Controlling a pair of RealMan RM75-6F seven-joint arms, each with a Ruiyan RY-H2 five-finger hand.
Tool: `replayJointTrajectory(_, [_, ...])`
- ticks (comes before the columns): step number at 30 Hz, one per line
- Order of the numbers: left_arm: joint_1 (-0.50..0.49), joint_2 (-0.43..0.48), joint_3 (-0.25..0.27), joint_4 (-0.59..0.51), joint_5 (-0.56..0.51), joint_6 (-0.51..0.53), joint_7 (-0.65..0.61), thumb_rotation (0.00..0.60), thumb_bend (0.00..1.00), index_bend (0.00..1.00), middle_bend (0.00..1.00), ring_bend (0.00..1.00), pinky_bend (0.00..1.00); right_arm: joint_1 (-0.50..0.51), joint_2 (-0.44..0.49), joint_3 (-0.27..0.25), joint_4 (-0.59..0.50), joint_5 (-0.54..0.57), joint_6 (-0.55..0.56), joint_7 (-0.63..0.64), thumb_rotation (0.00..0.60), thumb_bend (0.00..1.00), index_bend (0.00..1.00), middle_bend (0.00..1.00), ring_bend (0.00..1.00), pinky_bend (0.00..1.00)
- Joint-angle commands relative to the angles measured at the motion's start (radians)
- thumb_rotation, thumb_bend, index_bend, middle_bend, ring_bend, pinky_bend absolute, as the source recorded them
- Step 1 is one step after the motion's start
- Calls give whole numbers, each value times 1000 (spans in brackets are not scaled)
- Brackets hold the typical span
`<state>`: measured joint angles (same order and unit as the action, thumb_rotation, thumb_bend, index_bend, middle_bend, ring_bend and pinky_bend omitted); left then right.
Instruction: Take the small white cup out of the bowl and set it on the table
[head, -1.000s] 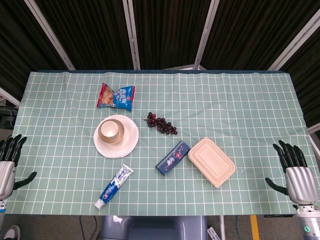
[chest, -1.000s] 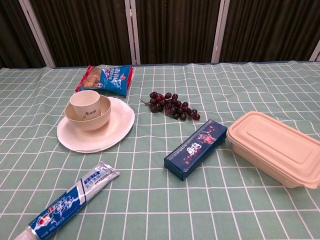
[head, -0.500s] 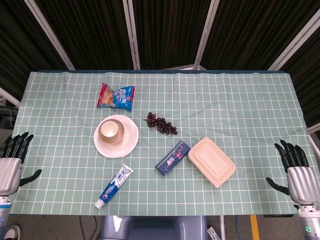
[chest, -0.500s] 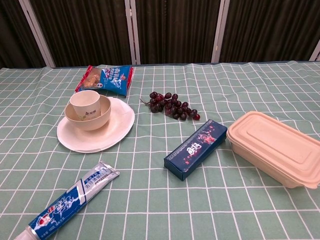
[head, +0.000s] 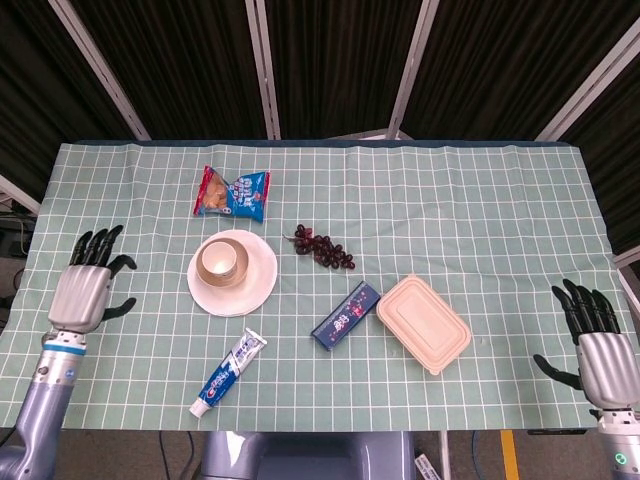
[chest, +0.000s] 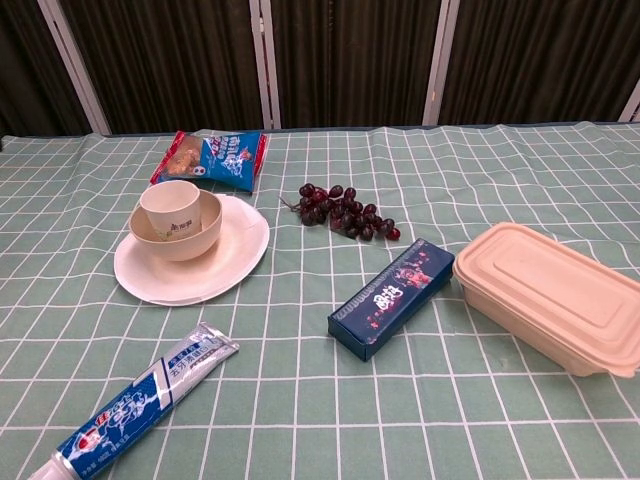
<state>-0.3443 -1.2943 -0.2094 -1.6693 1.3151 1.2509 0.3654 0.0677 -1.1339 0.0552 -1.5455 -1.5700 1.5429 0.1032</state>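
Note:
The small white cup (head: 218, 261) (chest: 171, 209) stands upright inside a cream bowl (head: 234, 270) (chest: 202, 236), and the bowl sits on a white plate (head: 258, 285) (chest: 232, 262) left of the table's middle. My left hand (head: 88, 283) hovers over the cloth well to the left of the plate, fingers spread, holding nothing. My right hand (head: 595, 342) stays at the table's right front corner, open and empty. Neither hand shows in the chest view.
A blue snack bag (head: 232, 192) lies behind the plate, dark grapes (head: 323, 248) to its right. A toothpaste tube (head: 228, 373) lies in front of the plate. A dark blue box (head: 345, 316) and a lidded beige container (head: 423, 323) sit right of centre.
My left hand has come away from the table's left edge and moved inward and forward over the cloth, toward the plate. The right hand has barely shifted. The cup has not moved.

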Motion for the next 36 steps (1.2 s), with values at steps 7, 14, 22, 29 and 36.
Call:
replayJointTrajectory(7, [-133,-130,-40,77,-95,-100,121,600,260,453,0,0,0,3,6,3,4,10,-10,22,600,70,44,0,0,0])
replayJointTrajectory(14, [-187,-178,-52,103,-161,-140,164,600,293,475,0,0,0,2,10,4,3,11,-10,34,600,71,44,0,0,0])
replayJointTrajectory(22, [-264,-254,-61,182,-257,-191,226,600,295,491,0,0,0,2,16,6,5,14,-9,63,600,70,44,0,0,0])
replayJointTrajectory(29, [-311,-313,-65,260,-297,-213,224,600,317,516,0,0,0,4,19,7,9,16,-15,76,600,71,44,0,0,0])
replayJointTrajectory(36, [-336,-346,-44,299,-316,-220,232,600,370,587,0,0,0,5,19,10,13,22,-18,87,600,72,44,0,0,0])
